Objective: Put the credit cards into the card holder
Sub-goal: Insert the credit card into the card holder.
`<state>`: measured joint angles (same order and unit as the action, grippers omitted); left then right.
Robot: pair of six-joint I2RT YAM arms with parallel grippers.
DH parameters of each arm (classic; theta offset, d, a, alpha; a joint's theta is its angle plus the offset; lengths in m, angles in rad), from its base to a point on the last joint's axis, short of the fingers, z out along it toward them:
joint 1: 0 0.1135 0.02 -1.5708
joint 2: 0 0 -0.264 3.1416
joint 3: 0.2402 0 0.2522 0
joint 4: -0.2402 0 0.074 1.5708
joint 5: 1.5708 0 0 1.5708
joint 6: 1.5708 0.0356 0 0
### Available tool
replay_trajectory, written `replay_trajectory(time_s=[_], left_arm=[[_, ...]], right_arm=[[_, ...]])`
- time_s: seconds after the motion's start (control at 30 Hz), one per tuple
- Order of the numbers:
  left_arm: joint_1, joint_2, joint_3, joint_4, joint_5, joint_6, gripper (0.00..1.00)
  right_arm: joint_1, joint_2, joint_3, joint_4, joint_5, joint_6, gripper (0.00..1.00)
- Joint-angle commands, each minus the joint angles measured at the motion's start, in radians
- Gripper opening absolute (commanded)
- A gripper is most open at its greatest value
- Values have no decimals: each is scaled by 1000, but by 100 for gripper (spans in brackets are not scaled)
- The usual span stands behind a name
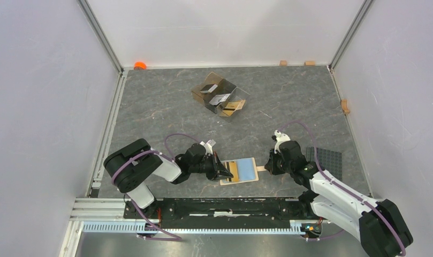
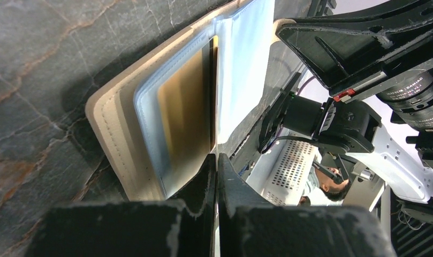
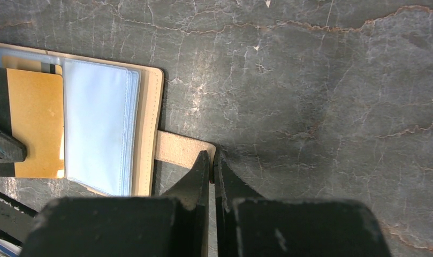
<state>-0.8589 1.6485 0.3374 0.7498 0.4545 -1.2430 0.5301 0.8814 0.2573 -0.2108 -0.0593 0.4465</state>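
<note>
The tan card holder (image 1: 249,168) lies open near the table's front, its light blue pockets (image 3: 96,123) facing up. An orange-gold credit card (image 1: 233,170) with a dark stripe rests over the left pocket (image 2: 184,107) (image 3: 37,123). My left gripper (image 1: 226,174) (image 2: 216,158) is shut on that card's striped edge. On the right, my right gripper (image 1: 266,167) (image 3: 211,155) is shut on the end of the holder's snap tab (image 3: 179,150), low at the tabletop. More credit cards (image 1: 214,93) lie in the clear box further back.
A clear brown-tinted divided box (image 1: 227,88) stands at mid-back. A black studded mat (image 1: 327,159) lies right of the right arm. Small wooden blocks (image 1: 344,106) and an orange object (image 1: 140,65) sit at the walls. The white enclosure walls ring the grey tabletop (image 1: 166,118).
</note>
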Motion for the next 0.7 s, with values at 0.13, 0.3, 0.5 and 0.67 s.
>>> replay_trajectory(time_s=[0.13, 0.3, 0.5, 0.67], left_arm=[[9, 21, 31, 37, 36, -5, 2], [9, 35, 32, 44, 37, -2, 2], [11, 64, 32, 68, 37, 0, 2], [11, 92, 37, 96, 40, -2, 2]], right_arm=[[2, 12, 20, -4, 21, -13, 0], [2, 16, 19, -6, 23, -14, 0], [2, 15, 18, -7, 26, -13, 0], [3, 17, 17, -7, 26, -13, 0]])
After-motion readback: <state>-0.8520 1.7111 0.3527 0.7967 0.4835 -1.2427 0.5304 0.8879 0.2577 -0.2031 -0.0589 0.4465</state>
